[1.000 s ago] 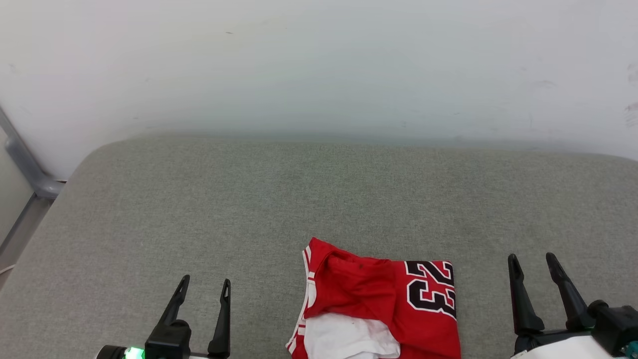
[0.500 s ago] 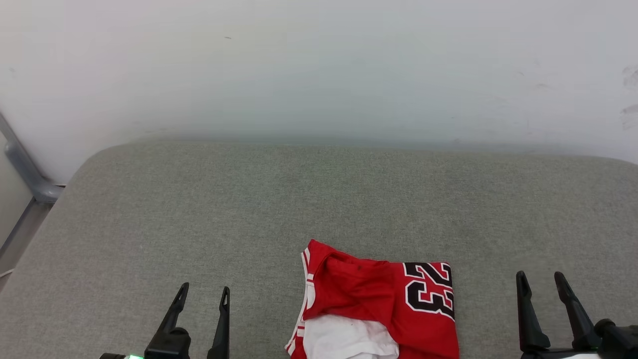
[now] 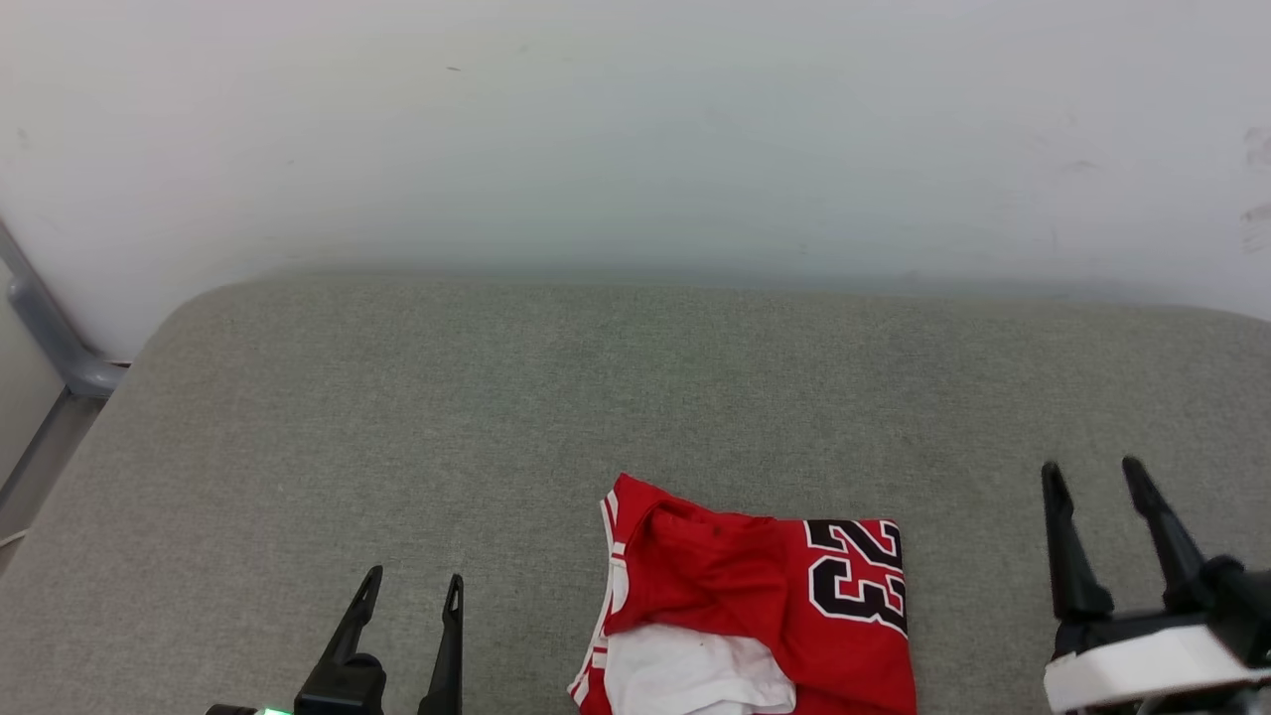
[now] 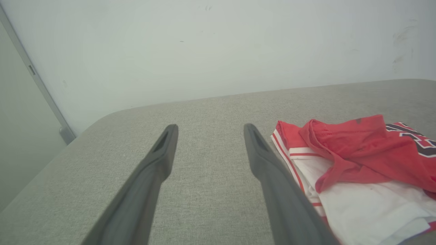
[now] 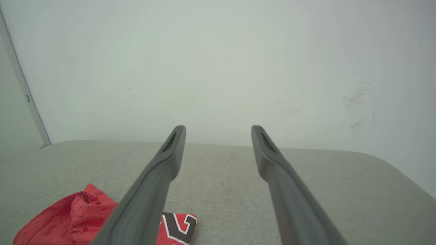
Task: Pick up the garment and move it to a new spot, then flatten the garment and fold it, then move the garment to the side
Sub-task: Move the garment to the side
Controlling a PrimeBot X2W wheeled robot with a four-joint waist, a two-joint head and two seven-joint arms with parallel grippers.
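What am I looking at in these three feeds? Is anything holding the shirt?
It is a two-armed robot. The wide picture comes from its head, looking down at a grey padded surface by a white wall. The dark forks at its bottom corners are the left end effector and right end effector. The other two pictures come from a camera on each wrist, looking along that arm's own fingers. A red and white shirt with a black 23 lies loosely folded between the arms. Both end effectors are open and empty; nothing touches the shirt.
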